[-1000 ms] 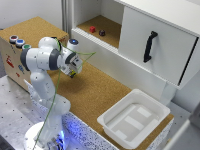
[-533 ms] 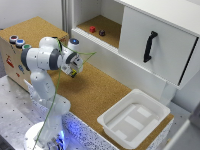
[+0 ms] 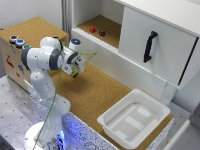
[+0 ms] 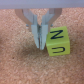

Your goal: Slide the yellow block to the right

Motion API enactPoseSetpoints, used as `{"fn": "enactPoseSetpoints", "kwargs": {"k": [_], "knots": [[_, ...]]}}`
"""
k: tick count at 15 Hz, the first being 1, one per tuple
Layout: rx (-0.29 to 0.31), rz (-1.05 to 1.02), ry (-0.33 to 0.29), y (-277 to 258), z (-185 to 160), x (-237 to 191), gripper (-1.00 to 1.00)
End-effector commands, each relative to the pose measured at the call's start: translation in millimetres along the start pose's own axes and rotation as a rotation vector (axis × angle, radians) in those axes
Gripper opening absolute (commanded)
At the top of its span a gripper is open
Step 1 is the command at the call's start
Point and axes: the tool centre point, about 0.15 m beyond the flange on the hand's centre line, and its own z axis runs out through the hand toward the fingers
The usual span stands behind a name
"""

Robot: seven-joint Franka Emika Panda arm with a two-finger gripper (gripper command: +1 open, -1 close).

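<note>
1. The gripper point(image 4: 40, 44) has its fingers pressed together, holding nothing — tips just above the cork point(image 4: 20, 62).
2. The yellow block point(image 4: 57, 41) sits touching them, on one side.
3. Pushing low and steady should prevent the block twisting away.

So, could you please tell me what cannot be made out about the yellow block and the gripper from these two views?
- Exterior view: the yellow block shows only as a tiny, blurred patch at the gripper's fingertips.
- Exterior view: the gripper's fingers are too small and blurred to judge.
- Wrist view: the fingers look close together beside the block, but blur hides whether they touch it.
- Wrist view: the frame cuts off everything beyond the cork around the block.
</note>
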Motion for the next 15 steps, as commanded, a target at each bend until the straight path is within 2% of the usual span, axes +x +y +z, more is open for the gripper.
{"fn": "enactPoseSetpoints", "kwargs": {"k": [1,10,15], "knots": [[-0.007,0.013,-0.031,36.1,-1.3,6.8,-1.00],[-0.041,0.090,-0.003,100.7,-24.4,-3.4,-1.00],[-0.067,0.108,-0.016,132.3,-31.9,-7.2,-1.00]]}}
